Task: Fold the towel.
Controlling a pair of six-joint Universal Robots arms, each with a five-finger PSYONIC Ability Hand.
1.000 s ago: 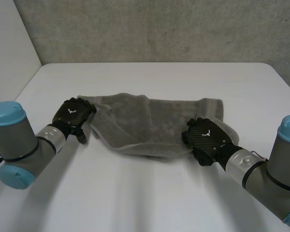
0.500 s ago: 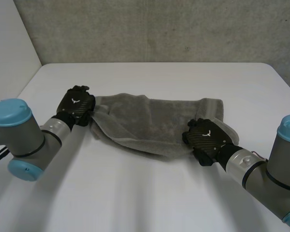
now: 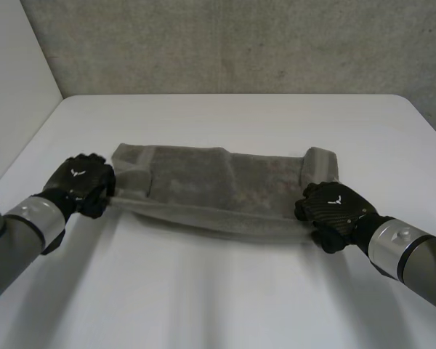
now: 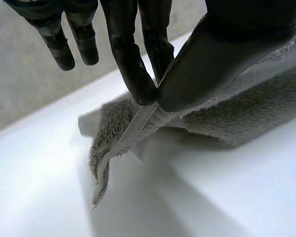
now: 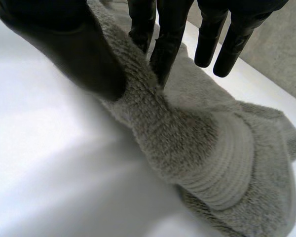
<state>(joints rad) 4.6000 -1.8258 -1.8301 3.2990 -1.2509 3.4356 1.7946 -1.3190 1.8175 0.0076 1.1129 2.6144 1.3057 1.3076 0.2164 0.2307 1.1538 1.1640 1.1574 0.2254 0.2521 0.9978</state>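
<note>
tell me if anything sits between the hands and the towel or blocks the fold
Nothing visible does. The left hand and right hand each pinch the towel at its near edge, and no object lies on it or the table beyond.

The grey terry towel (image 3: pixel 203 193) lay across the middle of the frame on the white tabletop (image 3: pixel 225 298), stretched into a long narrow band from left to right. It was doubled over along its length. Its lower edge was pulled straight and slightly raised. The weave was ribbed near the short ends.
</note>
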